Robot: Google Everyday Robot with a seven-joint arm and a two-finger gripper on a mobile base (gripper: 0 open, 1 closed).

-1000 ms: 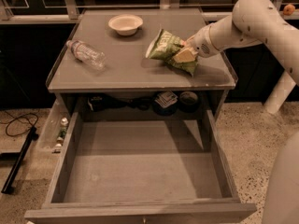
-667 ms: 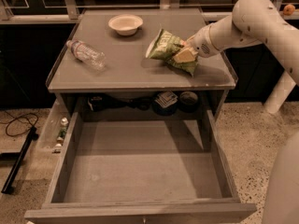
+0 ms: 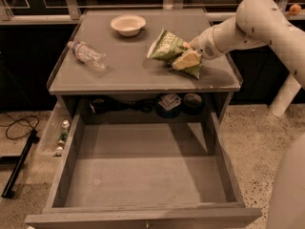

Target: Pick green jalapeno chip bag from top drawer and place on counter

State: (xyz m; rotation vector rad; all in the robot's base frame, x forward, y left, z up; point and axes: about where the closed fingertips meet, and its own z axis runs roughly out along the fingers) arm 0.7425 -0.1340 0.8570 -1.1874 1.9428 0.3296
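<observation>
Chip bag [image 3: 167, 46] sits on the counter [image 3: 128, 70], right of centre, tipped up on its lower edge, above the pulled-out drawer [image 3: 143, 175]. From the left: a plastic bottle [image 3: 88, 55] on its side, a bowl [image 3: 127, 24] at the back, the bag, then the gripper [image 3: 187, 61], which is open at the bag's right side. The bag looks light, soft, crinkly and probably slippery. A pinch on a sealed edge should crush the chips least.

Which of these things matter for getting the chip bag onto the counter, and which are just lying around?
Job: green jalapeno chip bag; gripper, at the bag; counter; top drawer, open.
Lying about: bowl; plastic bottle, both on the counter.
</observation>
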